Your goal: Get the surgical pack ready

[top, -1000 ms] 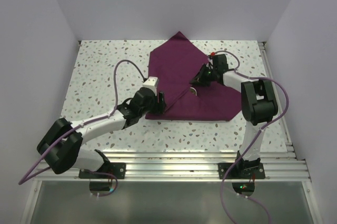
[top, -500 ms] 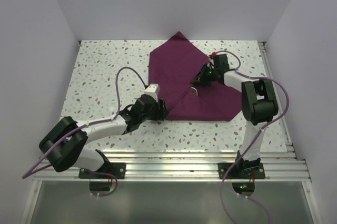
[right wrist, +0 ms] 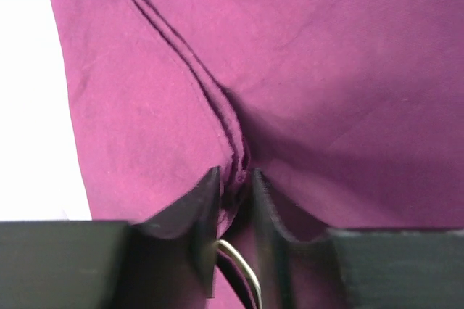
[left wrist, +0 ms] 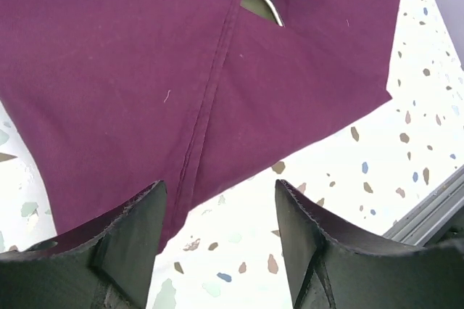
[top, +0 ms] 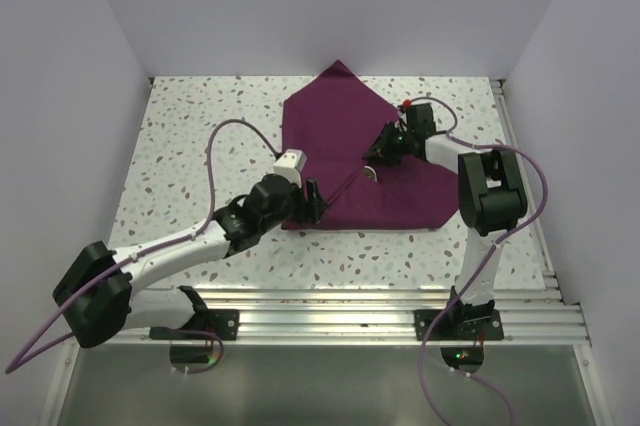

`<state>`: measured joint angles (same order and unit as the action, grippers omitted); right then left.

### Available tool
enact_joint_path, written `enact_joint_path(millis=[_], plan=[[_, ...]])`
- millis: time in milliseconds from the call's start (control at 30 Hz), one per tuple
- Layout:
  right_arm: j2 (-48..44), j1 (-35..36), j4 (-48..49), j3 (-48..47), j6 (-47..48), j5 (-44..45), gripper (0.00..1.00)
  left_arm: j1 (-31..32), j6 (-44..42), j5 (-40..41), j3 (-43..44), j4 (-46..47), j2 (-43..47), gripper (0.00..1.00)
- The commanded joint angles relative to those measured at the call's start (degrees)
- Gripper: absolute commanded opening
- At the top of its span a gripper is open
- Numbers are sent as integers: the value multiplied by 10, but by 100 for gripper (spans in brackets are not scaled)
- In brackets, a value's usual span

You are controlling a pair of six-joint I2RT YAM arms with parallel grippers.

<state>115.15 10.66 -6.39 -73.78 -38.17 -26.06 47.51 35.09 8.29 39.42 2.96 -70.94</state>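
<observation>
Top external view is showing the cloth (top: 340, 131) lying partly folded on the table (top: 190, 136), far of middle and a bit right, flaps meeting along a diagonal hem. At mid-hem the right gripper (right wrist: 235, 200) is sitting with jaws nearly together, hem ridge between them; whether it is actually squeezing, cannot tell. Over the cloth's near-left corner the left gripper (left wrist: 217, 251) is hovering spread wide, holding nothing. The steel tray (left wrist: 262, 6) rim is peeking out under the flap by the right gripper. Step is probably closing the wrap: pinching only the corner edge, then drawing the flap over the gap so the tray is getting covered. Right arm is crowding the middle, so a clash there is the risk.
</observation>
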Motion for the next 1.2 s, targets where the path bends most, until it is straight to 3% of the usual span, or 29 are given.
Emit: enact_joint_path(millis=[0, 100, 300, 567, 733, 1000, 1167], plan=[[-4, -16, 7, -19, 13, 18, 30, -20, -15, -16, 22, -23, 4, 66], [-19, -29, -5, -17, 24, 26, 43, -59, -32, -39, 32, -29, 2, 67], [-69, -77, -28, -1, 48, 44, 55, -85, -61, -5, 71, -72, 3, 69], [-165, -181, -29, 91, 42, 88, 54, -110, -65, 61, 68, -74, -1, 73], [-234, -219, -83, 117, 67, 233, 55, -117, -75, 76, 50, -57, 1, 74], [-205, -256, -156, 76, 109, 395, 48, -118, -91, 110, 22, -38, 22, 74], [-197, -296, -136, 101, 89, 386, 48, -118, -93, 110, 2, -10, 39, 74]])
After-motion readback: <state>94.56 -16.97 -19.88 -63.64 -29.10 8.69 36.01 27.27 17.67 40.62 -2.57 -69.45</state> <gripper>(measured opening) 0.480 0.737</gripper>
